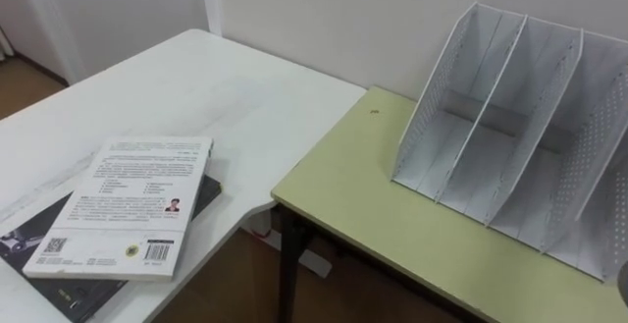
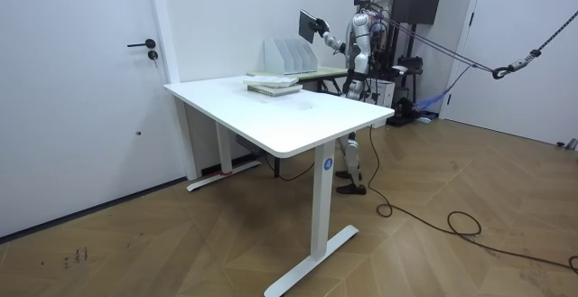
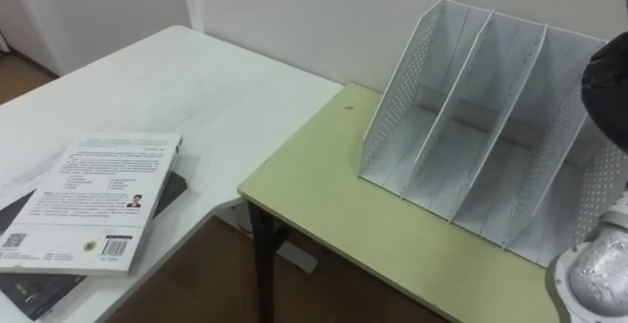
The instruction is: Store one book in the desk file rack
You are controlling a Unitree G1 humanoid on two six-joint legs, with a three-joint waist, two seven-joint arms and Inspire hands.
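White file rack [image 3: 461,117] stands on yellow-green desk [image 3: 334,186], close to the wall [image 3: 294,9]. Perforated side walls, slanted dividers, open side toward camera. White table [image 3: 177,87] at left, its edge just beside the desk's corner. On the table, lower left: white book [image 3: 93,200] lying flat, barcode side up, stacked on a dark book [image 3: 34,289] that pokes out beneath. Desk's dark leg [image 3: 259,264] over wood floor [image 3: 186,284]. Dark blurred shape [image 3: 610,82] at right edge, overlapping the rack's far end; possibly something held up, cannot tell.

A white table [image 2: 271,116] stood against a green desk [image 1: 392,215], near a white door [image 2: 81,89], on wooden floor [image 2: 433,252].
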